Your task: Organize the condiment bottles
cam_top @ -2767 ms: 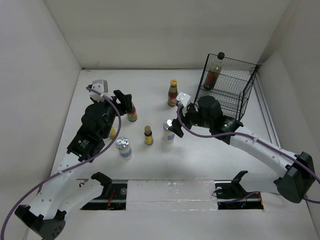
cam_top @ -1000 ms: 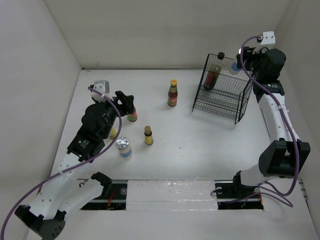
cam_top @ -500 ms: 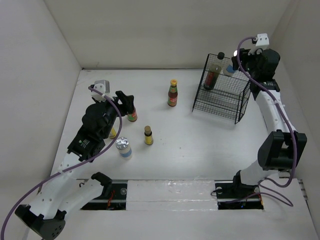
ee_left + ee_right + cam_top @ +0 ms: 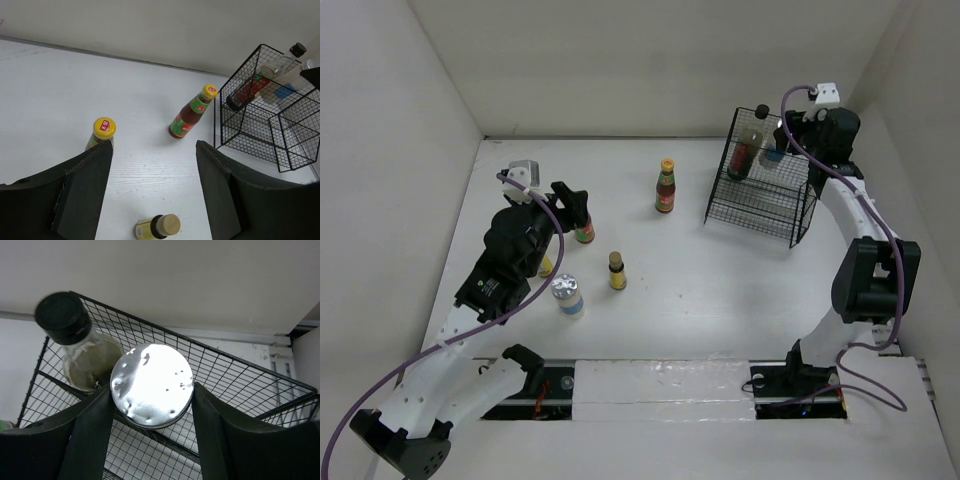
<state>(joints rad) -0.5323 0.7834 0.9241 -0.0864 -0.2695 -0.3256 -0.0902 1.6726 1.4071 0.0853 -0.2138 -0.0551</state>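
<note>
Top external view: one dark-sauce bottle (image 4: 748, 148) sits in the wire rack (image 4: 760, 205), the right tool (image 4: 150, 390) grasps a silver-lidded shaker (image 4: 151, 382) at the rack's top, the left tool (image 4: 152, 150) is released, and other bottles (image 4: 665, 188) wait left of the rack.

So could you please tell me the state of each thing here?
Left fingers: open, empty.
Right fingers: shut on a shaker, at the rack's top.
Dark bottle: leaning inside the rack, capped.
Middle red bottle: upright, capped.
Left red bottle: upright, capped.
Second shaker: upright on the table.
Small yellow bottle: upright, capped.
</note>
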